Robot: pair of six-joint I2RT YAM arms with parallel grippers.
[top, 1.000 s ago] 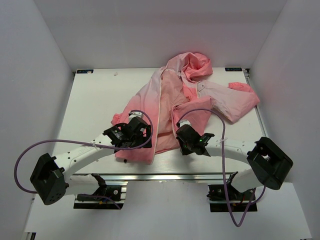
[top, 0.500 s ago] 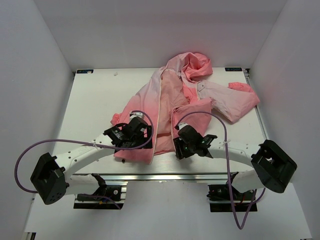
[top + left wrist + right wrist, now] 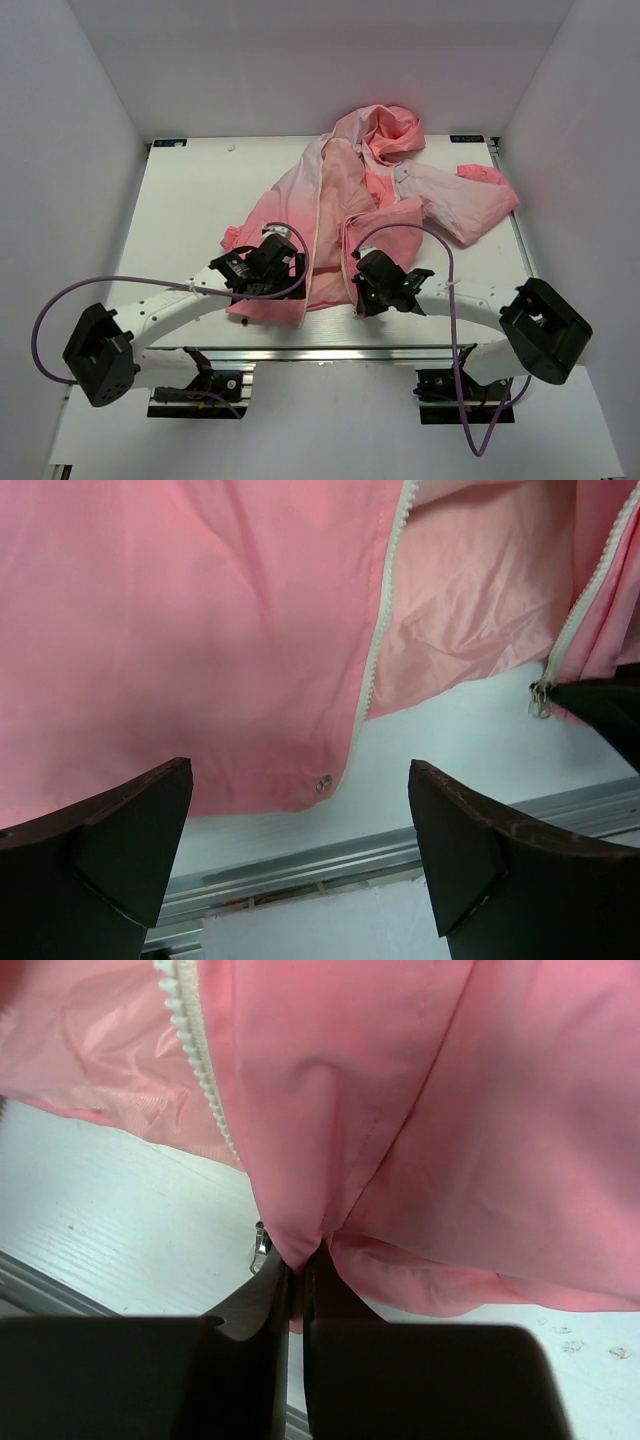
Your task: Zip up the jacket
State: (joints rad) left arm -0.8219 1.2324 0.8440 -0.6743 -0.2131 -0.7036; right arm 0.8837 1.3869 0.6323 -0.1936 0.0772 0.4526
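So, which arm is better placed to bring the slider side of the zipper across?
Right, probably. The right gripper is shut on the jacket hem beside the slider; the left gripper hangs open, holding nothing.

The white table [image 3: 195, 200] carries the pink jacket [image 3: 300, 210], lying open across its middle and right.

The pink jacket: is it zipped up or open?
Open. On the jacket, the two white zipper rows lie apart, with paler lining showing between them.
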